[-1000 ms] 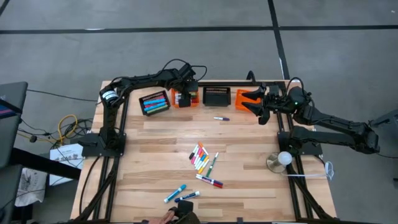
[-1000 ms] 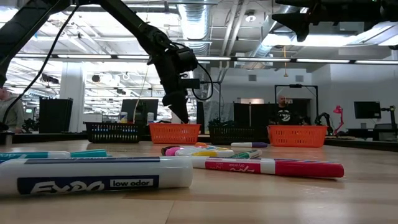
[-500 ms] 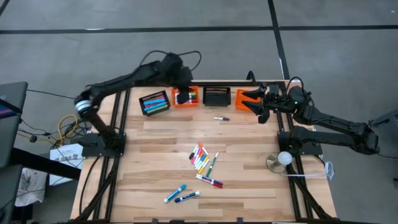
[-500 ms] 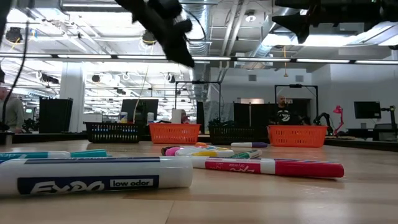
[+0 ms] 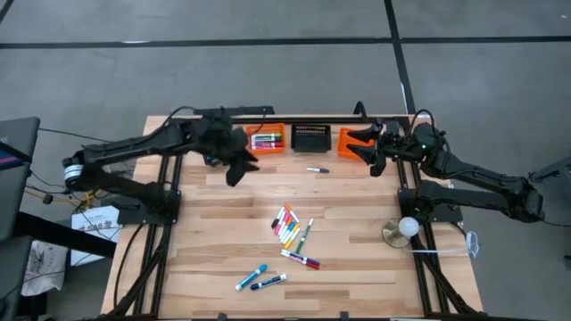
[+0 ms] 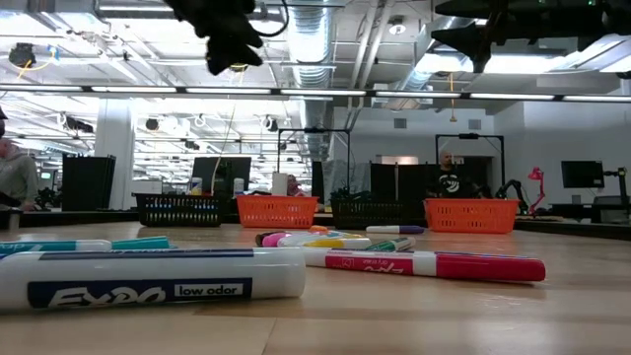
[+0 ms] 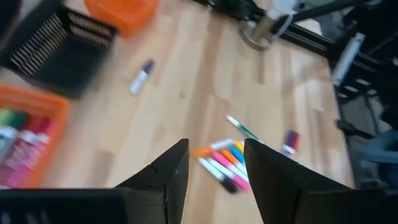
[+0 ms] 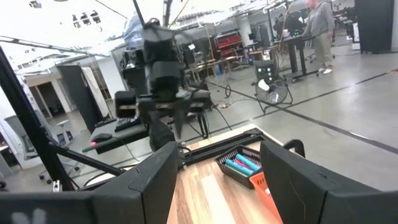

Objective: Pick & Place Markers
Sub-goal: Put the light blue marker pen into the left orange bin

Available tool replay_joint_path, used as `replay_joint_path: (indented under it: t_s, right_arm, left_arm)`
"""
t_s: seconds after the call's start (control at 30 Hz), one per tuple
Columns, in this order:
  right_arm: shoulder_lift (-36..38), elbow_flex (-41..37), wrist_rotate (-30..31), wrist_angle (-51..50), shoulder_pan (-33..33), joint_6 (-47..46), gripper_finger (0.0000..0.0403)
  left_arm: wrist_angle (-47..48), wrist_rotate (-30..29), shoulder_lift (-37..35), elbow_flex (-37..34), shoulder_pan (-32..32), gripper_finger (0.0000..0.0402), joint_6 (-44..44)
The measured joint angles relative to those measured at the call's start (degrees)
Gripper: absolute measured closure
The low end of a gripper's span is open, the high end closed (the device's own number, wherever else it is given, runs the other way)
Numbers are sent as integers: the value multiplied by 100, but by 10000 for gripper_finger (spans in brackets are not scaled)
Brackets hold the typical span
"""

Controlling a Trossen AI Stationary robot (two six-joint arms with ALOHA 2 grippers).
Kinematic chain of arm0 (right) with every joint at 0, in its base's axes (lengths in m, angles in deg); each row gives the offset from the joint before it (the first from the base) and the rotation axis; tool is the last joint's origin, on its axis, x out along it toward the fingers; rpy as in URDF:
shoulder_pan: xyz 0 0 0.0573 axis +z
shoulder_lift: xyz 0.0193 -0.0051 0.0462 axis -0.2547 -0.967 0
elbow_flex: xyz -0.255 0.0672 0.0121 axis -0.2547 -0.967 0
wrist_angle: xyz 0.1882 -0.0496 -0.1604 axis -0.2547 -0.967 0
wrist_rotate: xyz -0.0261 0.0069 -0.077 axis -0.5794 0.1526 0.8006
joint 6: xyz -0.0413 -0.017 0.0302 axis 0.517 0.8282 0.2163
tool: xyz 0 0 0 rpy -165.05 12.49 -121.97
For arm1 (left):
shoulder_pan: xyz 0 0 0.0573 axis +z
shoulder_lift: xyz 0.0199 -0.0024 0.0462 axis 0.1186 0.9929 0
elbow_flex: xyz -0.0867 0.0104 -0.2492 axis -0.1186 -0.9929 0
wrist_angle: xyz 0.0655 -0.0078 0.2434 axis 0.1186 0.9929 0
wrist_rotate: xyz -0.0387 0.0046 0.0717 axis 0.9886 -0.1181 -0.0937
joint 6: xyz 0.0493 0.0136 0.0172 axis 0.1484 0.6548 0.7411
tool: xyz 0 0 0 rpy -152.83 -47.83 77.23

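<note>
Wooden table (image 5: 357, 267), scattered markers (image 5: 290, 227), open workshop

Light wood-plank tabletop (image 5: 375, 267) w/ smooth satin finish; glossy plastic markers (image 5: 293, 227); matt mesh baskets (image 5: 310, 137); matt dark metal arms (image 5: 134, 153).

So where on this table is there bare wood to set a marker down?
Bare wood: the left half below the left gripper, and the stretch between the purple marker and the central marker cluster. Crowded: the basket row along the far edge, the cluster, and the blue markers near the front.
</note>
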Motion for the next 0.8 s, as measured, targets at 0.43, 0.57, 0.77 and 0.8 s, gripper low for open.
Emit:
replay_joint_path:
  t_s: [0.43, 0.57, 0.77, 0.8]
  right_arm:
    - [0, 0, -5, -1, 24, -4, 184]
    - [0, 0, -1, -2, 24, -5, 184]
    - [0, 0, 0, -3, 24, -5, 184]
    - [0, 0, 0, -9, 24, -5, 184]
  left_arm:
    - [-116, 136, -440, -1184, -1554, 248, -1658]
    - [-129, 186, -438, -1385, -2249, 248, -2081]
    - [-209, -137, -242, -1434, -3192, 248, -2429]
    - [-268, -216, -162, -1434, -3339, 248, -2462]
